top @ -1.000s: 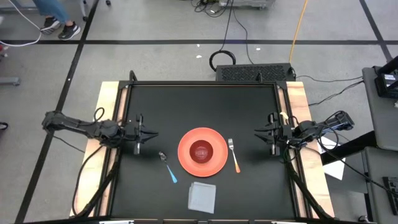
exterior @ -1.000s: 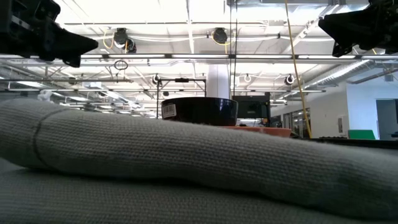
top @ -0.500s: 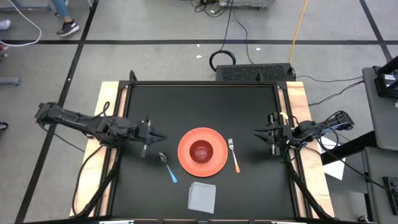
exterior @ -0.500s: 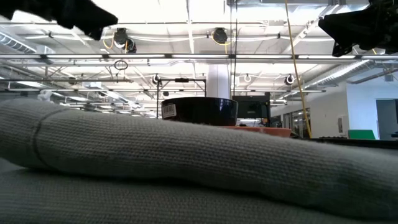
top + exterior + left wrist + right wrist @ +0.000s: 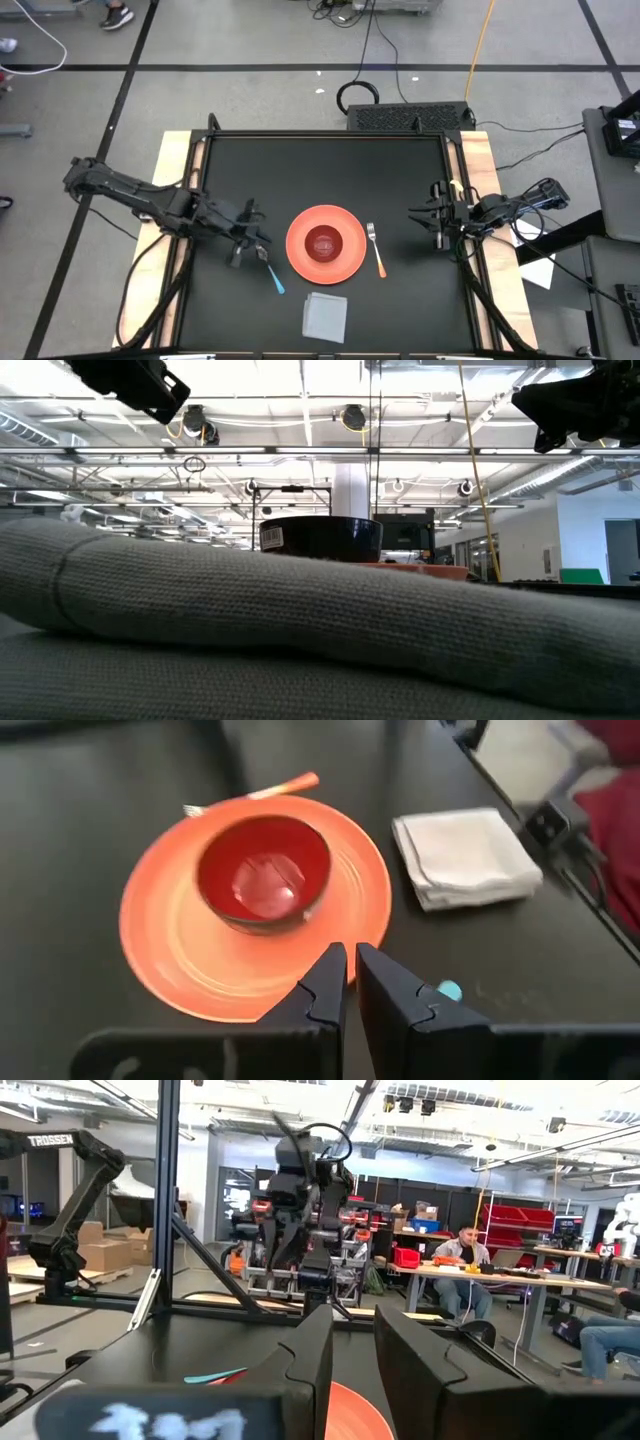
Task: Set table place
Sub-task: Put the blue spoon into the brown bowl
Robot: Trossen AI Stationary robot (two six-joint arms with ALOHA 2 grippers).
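Note:
On the black table (image 5: 320,160) an orange plate (image 5: 347,262) holds a red bowl (image 5: 323,243). A fork with an orange handle (image 5: 376,250) lies right of the plate. A spoon with a blue handle (image 5: 272,272) lies left of it. A folded grey napkin (image 5: 325,315) lies near the front edge. My left gripper (image 5: 250,238) is shut and hovers above the spoon's bowl end, tipped down toward the plate (image 5: 170,940); only the blue handle tip (image 5: 448,990) shows past its fingers. My right gripper (image 5: 425,220) waits at the table's right edge, fingers a little apart.
The napkin (image 5: 300,630) fills the foreground of the low view, with the bowl (image 5: 320,538) behind it. The table's far third is bare black top. Cables and a black box (image 5: 410,117) lie on the floor beyond the far edge. People sit in the room behind (image 5: 465,1260).
My left gripper has gone from the table's left edge toward the right and a little toward the near edge, reaching over the spoon, and has tipped downward toward the plate. Its fingers have stayed shut. The tableware has not moved.

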